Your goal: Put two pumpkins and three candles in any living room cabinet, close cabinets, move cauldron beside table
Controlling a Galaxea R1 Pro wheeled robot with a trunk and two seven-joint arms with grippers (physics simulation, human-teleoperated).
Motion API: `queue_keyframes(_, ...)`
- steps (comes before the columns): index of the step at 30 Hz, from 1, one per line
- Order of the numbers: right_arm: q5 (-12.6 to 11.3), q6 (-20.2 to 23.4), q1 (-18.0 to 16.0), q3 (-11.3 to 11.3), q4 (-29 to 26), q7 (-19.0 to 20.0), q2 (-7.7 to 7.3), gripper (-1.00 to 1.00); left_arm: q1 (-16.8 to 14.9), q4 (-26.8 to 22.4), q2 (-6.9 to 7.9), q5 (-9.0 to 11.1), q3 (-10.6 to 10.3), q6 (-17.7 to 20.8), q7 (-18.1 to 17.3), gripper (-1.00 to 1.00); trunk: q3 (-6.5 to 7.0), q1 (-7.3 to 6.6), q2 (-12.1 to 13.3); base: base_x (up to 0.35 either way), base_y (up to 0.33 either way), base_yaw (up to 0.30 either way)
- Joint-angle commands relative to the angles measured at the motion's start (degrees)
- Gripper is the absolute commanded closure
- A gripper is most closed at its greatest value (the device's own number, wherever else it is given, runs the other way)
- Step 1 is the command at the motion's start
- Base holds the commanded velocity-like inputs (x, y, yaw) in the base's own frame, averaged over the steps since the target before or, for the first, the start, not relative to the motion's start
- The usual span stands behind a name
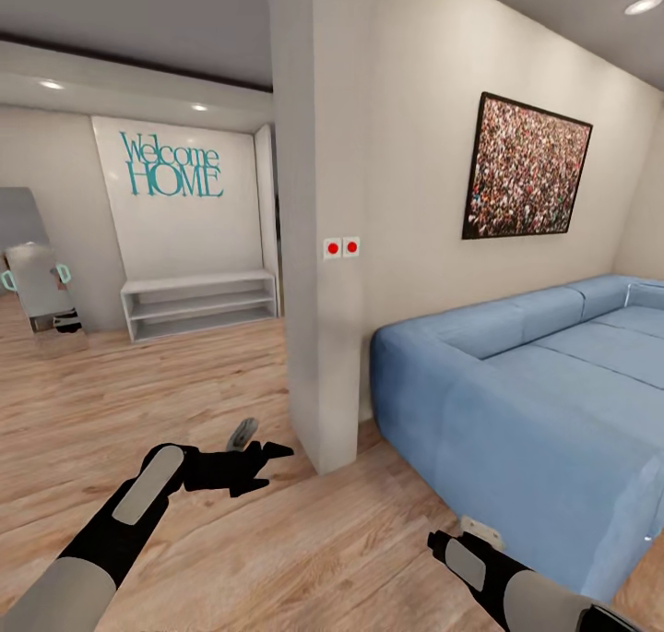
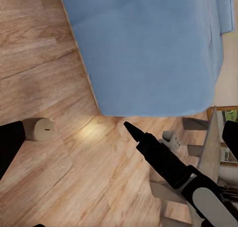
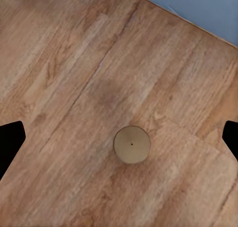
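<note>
Floor (image 1: 184,401): pale wood planks across the whole room.

Wall (image 1: 415,152): off-white, with a projecting corner pier at the centre of the head view. On the pier, two switches (image 1: 341,247) with red dots. On the wall to the right, a dark-framed picture (image 1: 526,168).

Sofa (image 1: 553,401): blue, large, standing against the wall to the right of the pier. The left wrist view shows its end, its base right on the planks.

Far wall: teal "Welcome HOME" lettering (image 1: 173,164); below it a pale grey low rack (image 1: 198,303) on the floor. Further left, a leaning mirror (image 1: 37,281).

Left gripper (image 1: 261,464): held low over the floor in front of the pier; fingers parted, nothing between them. In the left wrist view its fingers show at opposite edges, wide apart.

Right gripper (image 3: 119,140): fingertips show at opposite edges of the right wrist view, spread wide, holding nothing.

Candle (image 3: 132,144): tan, upright on the planks, seen from directly above, between the right gripper's fingertips but clear of both. The left wrist view shows the same candle (image 2: 38,129) from the side, on the floor near the sofa's end.
</note>
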Motion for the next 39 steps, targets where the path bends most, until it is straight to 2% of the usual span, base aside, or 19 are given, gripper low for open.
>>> queue_keyframes(1, 0.0, 0.4, 0.0, 0.3, -0.2, -0.3, -0.05, -1.00, 0.0, -0.1, 0.04, 0.6, -0.1, 0.0, 0.6, -1.00, -0.25, 0.22, -0.4, 0.000, 0.000, 0.000)
queue_keyframes(8, 0.1, 1.0, 0.0, 0.3, -0.3, 0.2, -0.04, -1.00, 0.0, -0.1, -0.07, 0.6, -0.3, 0.0, 0.6, -1.00, -1.79, 1.76, -3.3, 0.000, 0.000, 0.000)
queue_keyframes(39, 0.1, 1.3, -0.1, 0.2, -0.3, 0.3, -0.03, -1.00, 0.0, -0.1, -0.19, 0.6, -0.5, 0.0, 0.6, -1.00, -10.27, 8.57, -15.7, 0.000, 0.000, 0.000)
